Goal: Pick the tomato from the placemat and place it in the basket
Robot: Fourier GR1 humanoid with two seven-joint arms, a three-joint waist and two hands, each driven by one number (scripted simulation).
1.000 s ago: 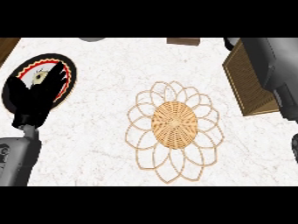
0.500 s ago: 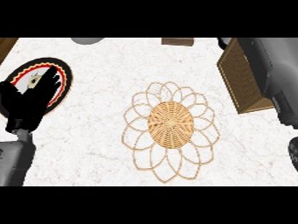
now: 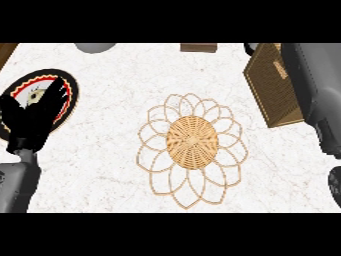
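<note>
"Looking for the tomato, can you spot it?"

"No. The placemat (image 3: 193, 150), that woven flower-shaped one mid-counter, lies bare, and no tomato shows anywhere. The right arm (image 3: 324, 95) reaches up over the basket (image 3: 270, 87) at the far right, so I'd guess the tomato is with that hand, hidden behind the forearm or cut off by the view's top edge."

"Is the right hand closed on it?"

"Cannot tell; the hand itself doesn't show, only the grey forearm."

"And the left hand?"

"The left hand (image 3: 27, 116) sits at the left, fingers straight and relaxed, holding nothing, over a dark plate (image 3: 66, 82) with a red rim. It's well apart from the basket, with the placemat between them. So the right arm is by far the nearer 1."

"Anything else hard to read?"

"Only 1 corner of the basket shows; its inside is mostly covered by the arm."
</note>
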